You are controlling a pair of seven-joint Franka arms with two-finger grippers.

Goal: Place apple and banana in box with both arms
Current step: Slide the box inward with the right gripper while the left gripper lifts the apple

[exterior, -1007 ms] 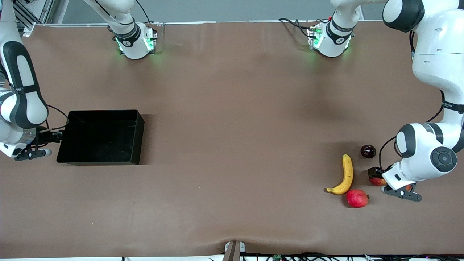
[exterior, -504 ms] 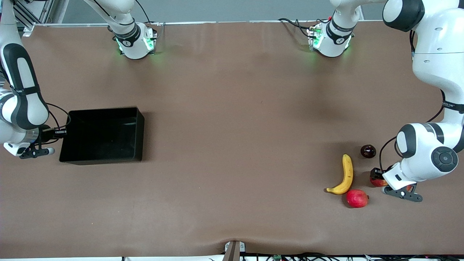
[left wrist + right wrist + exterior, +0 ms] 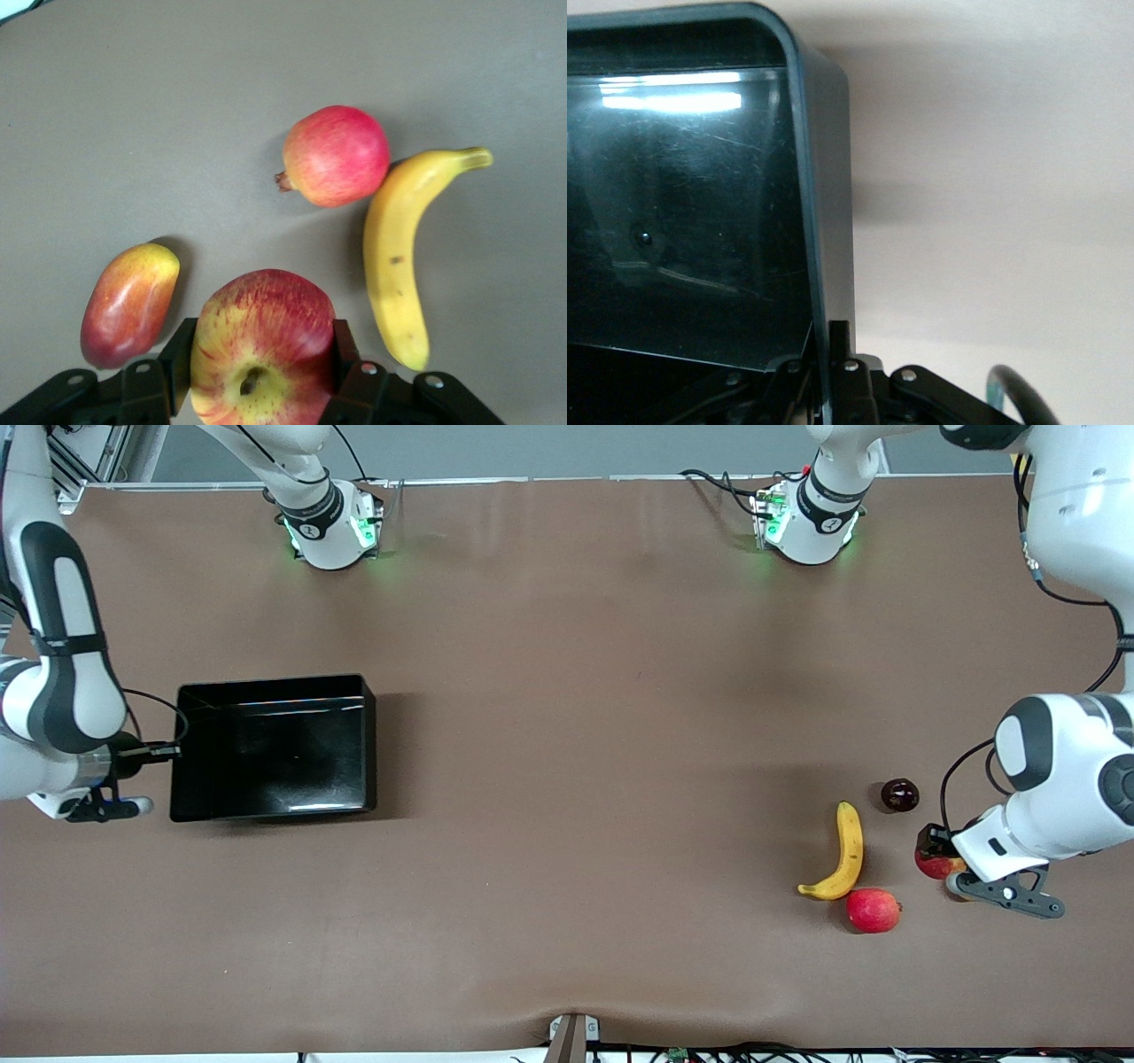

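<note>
At both ends of the surface | left pincer [image 3: 257, 390] now clamped on apple [image 3: 262, 341] | right pincer [image 3: 833, 372] pinching box [image 3: 270, 691] wall, box slid toward fruits | banana [image 3: 840, 854] waits.

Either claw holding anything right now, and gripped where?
Left claw is shut on the apple, fingers on its two sides, stem hollow facing the wrist camera. Right claw is shut on the box, pinching its end wall.
</note>
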